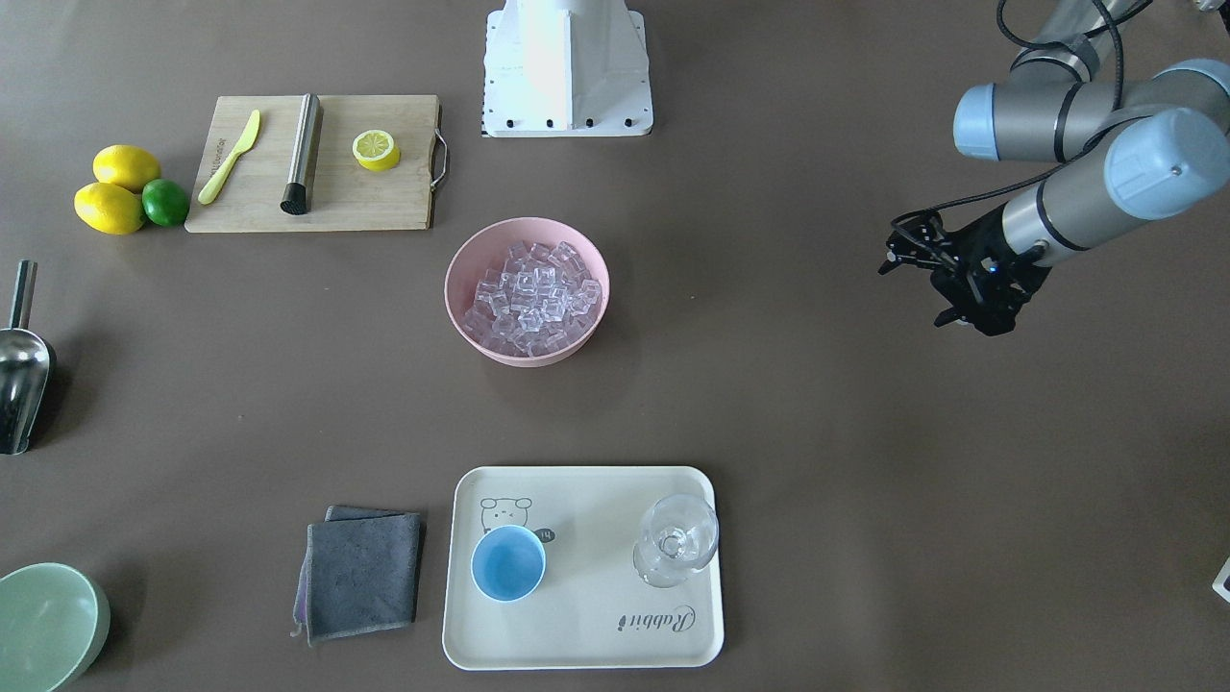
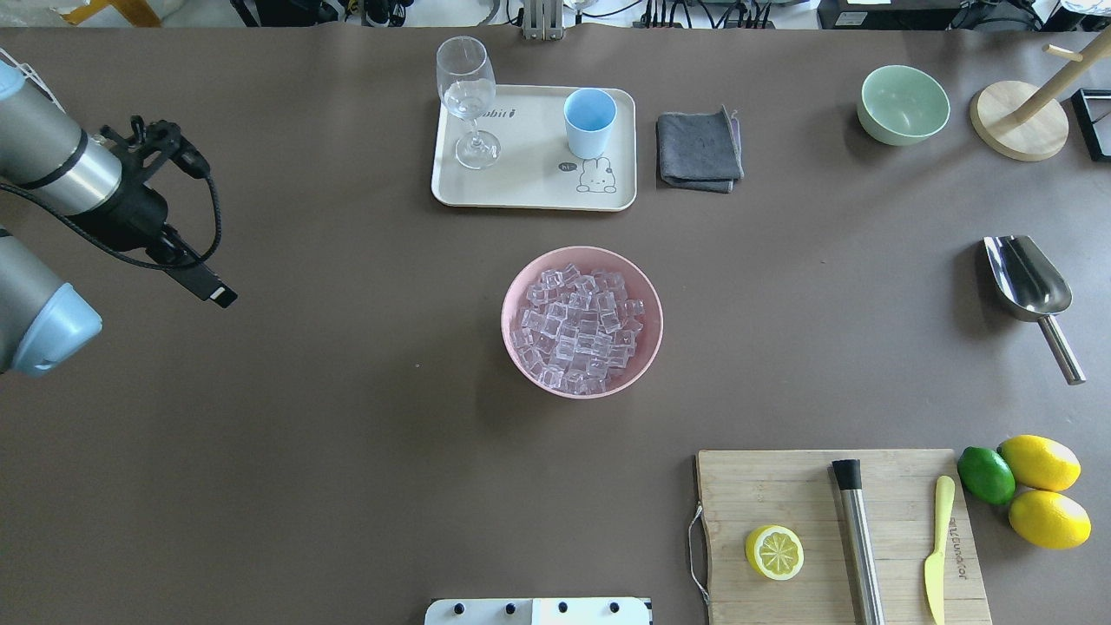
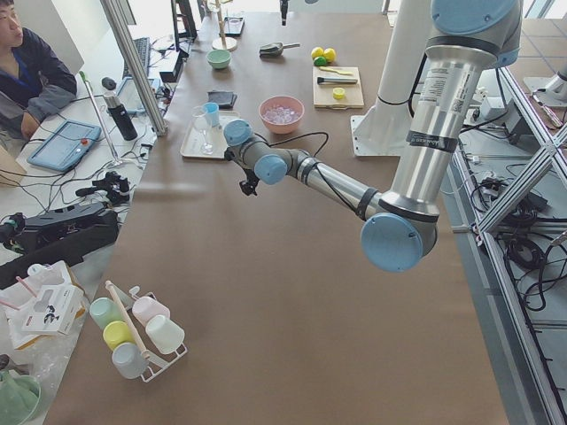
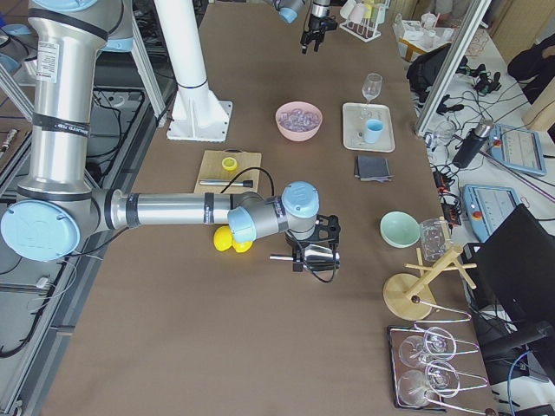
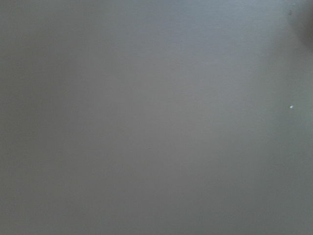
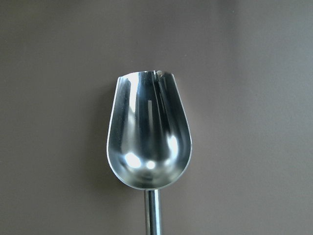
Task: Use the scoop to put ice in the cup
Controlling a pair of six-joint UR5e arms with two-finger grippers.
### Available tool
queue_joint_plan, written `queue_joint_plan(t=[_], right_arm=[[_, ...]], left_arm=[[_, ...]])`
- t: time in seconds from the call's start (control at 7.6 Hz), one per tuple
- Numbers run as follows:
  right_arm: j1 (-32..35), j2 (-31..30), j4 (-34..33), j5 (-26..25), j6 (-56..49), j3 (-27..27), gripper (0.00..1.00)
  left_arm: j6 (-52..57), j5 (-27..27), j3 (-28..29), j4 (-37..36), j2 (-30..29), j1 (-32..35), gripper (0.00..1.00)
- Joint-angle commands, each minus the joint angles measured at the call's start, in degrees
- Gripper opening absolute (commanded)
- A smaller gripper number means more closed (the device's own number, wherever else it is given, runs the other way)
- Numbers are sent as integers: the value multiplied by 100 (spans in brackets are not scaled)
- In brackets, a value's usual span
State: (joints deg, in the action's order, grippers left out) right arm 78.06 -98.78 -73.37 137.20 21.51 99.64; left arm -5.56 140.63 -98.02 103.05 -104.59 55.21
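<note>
We start with the scoop, which lies on the brown tabletop far out on the robot's right. Its open side faces up, its trough points away from the robot and its handle points back toward it. In the right side view the right end effector hangs directly over the scoop, and the right wrist view looks straight down into the shiny trough, with the handle running out of the bottom edge. No fingers show in that wrist view, but this end effector is released, and it does not touch the scoop.

The ice is heaped in a pink bowl at mid-table, well apart from the scoop. Beyond the bowl, the blue cup stands upright on a cream tray, with a stemmed glass on the same tray. A folded grey cloth lies just beside the tray, and a pale green bowl sits further right.

Nearer the robot than the scoop, a wooden cutting board carries a lemon half, a steel rod and a yellow knife. A lime and two lemons lie beside the board.

The left end effector hangs above bare tabletop on the far left, its fingers parted and grasping nothing.
</note>
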Motion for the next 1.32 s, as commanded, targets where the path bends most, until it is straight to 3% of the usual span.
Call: queue_joint_plan(t=[0.0,0.53,0.79,1.05,1.18], right_arm=[[-545,-219,112,-132,64,223,100],[-1135,-194,104,-755,-516,13,100],[-1214,-167,365,-756,-631,-320,100],[-1276,-54,981,-686,-535,-734,100],[-1328,-44,983,-685,-491,-735,99]], left_arm=[[-6,-142,-24,371,-438,-685,98],[29,-246,45,1522,-465,-933,98],[46,-763,55,1682,-666,-1256,98],[64,-1667,299,2855,-755,-1721,98],[99,-1723,614,3261,-938,-1872,98]])
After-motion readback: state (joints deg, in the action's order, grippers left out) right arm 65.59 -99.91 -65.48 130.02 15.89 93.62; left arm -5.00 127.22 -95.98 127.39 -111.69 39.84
